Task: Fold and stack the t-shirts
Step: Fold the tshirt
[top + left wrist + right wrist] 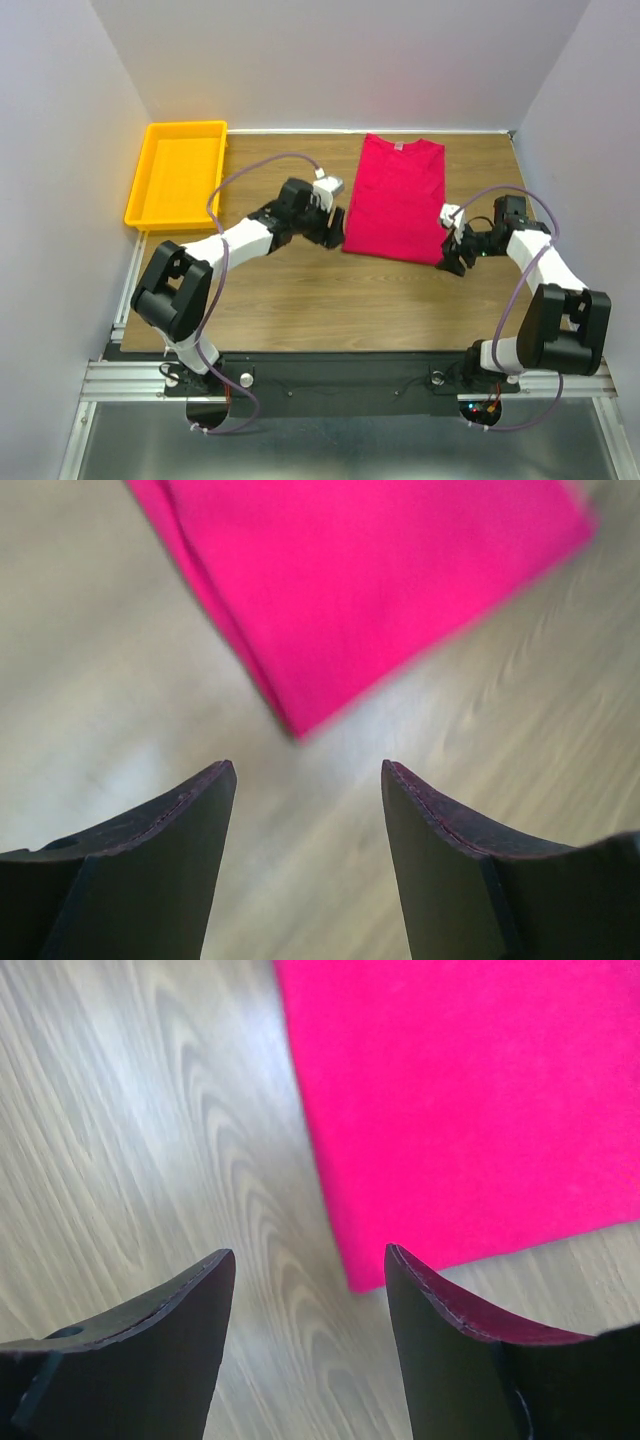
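The crimson-red t-shirt (396, 197) lies flat on the wooden table, its sides folded in to a long rectangle, neck label toward the back wall. My left gripper (334, 229) hovers just off its near left corner, open and empty; in the left wrist view that shirt corner (330, 610) lies ahead of the fingertips. My right gripper (451, 256) sits at the near right corner, open and empty; the right wrist view shows the shirt's corner (470, 1110) just beyond the right finger (450, 1350), apart from it.
A yellow plastic tray (177, 173) stands at the back left of the table (300, 290). Grey walls close in the left, back and right sides. The arm bases sit on a black rail along the near edge.
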{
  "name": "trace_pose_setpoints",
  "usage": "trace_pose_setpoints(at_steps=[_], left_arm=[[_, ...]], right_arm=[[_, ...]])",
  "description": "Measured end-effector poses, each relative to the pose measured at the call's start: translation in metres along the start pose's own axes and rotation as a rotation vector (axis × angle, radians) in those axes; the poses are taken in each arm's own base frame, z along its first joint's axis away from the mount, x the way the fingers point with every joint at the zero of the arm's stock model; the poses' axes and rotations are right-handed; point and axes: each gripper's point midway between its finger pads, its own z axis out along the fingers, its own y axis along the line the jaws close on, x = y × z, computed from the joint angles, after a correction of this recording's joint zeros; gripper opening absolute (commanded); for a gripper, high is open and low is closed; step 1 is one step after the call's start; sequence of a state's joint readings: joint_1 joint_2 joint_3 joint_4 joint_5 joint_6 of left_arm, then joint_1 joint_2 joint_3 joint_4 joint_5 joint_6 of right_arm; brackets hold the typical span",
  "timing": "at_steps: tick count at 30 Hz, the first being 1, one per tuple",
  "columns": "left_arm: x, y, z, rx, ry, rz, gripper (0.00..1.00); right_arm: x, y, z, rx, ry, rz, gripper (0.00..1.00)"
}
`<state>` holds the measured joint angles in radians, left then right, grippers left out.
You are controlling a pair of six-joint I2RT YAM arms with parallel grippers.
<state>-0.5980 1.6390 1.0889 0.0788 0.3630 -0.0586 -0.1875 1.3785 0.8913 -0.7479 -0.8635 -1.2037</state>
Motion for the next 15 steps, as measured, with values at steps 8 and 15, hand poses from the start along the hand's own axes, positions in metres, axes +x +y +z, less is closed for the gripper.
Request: trace_pose_setpoints(at_steps=[8, 15], left_arm=[[0.080, -0.030, 0.000, 0.046, 0.175, 0.275, 0.74], [0.061, -0.036, -0.015, 0.094, 0.022, 0.848, 0.72]], right_arm=[[0.028, 0.021, 0.001, -0.033, 0.068, -0.184, 0.68], [0.032, 0.013, 0.008, -0.062, 0.070, -0.189, 0.68]])
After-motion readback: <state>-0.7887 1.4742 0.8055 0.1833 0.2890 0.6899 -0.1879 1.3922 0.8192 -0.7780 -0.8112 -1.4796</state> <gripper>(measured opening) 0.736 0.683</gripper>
